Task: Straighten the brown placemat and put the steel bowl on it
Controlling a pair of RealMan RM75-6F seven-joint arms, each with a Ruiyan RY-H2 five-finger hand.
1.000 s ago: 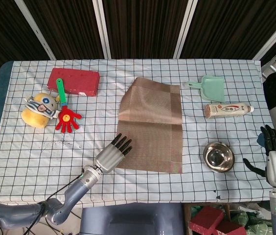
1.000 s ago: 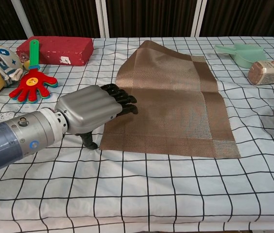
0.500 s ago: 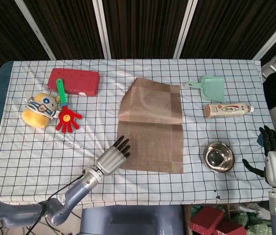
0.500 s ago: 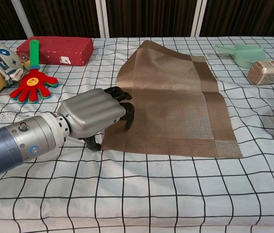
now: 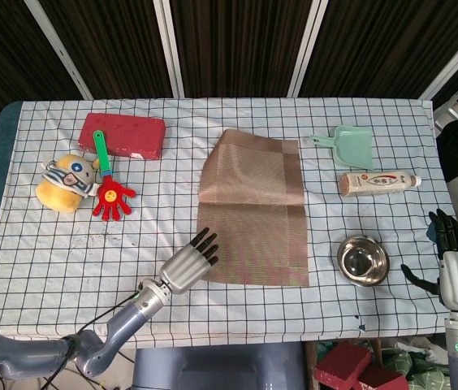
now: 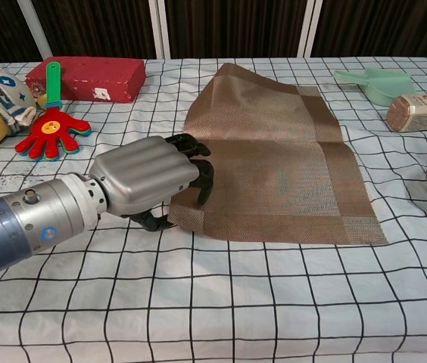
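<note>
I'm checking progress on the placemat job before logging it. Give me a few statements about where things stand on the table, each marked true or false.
1. The steel bowl sits on the brown placemat. False: it rests on the checked cloth, to the mat's right.
2. The left robot hand has its fingers on the placemat's near left corner. True.
3. The right robot hand holds the bowl. False: it is apart from it, holding nothing.
4. The green dustpan lies farther back than the bowl. True.

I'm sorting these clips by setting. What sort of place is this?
Probably a lab or demo table set up for robot practice, not a home. A checked tablecloth holds unrelated props: a placemat, a steel bowl, a dustpan, a toy clapper. Dark slatted panels stand behind.
</note>
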